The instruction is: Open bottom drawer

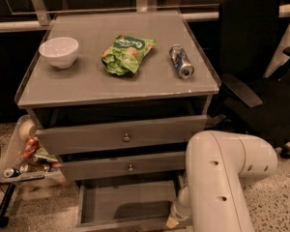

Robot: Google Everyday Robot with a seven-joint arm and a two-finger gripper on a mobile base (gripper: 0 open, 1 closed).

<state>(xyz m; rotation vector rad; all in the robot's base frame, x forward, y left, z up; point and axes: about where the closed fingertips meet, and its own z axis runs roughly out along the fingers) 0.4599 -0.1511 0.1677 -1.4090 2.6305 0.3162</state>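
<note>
Looks like an office to me: black swivel chair (pixel 251 47) beside a grey drawer cabinet (pixel 150 88), gripper (pixel 173 220) down by its bottom drawer (pixel 128 202).

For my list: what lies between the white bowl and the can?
The camera view shows a green snack bag between white bowl and can. The end effector is low, at the right side of the bottom drawer.

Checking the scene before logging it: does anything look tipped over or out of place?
The can lies on its side on the cabinet top. The gripper sits at the front right corner of the open bottom drawer.
</note>
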